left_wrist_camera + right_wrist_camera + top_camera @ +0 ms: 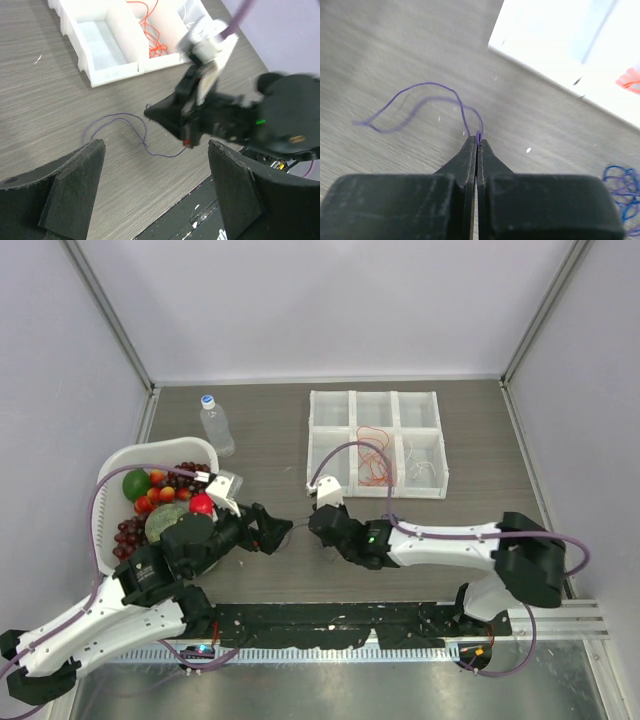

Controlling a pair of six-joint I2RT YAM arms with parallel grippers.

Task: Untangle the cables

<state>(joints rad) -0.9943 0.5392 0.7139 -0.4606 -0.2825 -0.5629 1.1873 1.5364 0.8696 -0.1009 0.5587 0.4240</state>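
Purple cable loops on the table near of the white tray, pinched at one end in the closed right gripper. Left gripper stands open beside it. Lift slowly, drawing the strand straight without snagging.

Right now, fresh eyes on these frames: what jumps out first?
First is the right gripper, shut on a thin purple cable at mid-table, just in front of the white tray. Facing it, the left gripper stands wide open and holds nothing. After that it's colour: the orange-red cable in the tray's middle column and the fruit basket at the far left.
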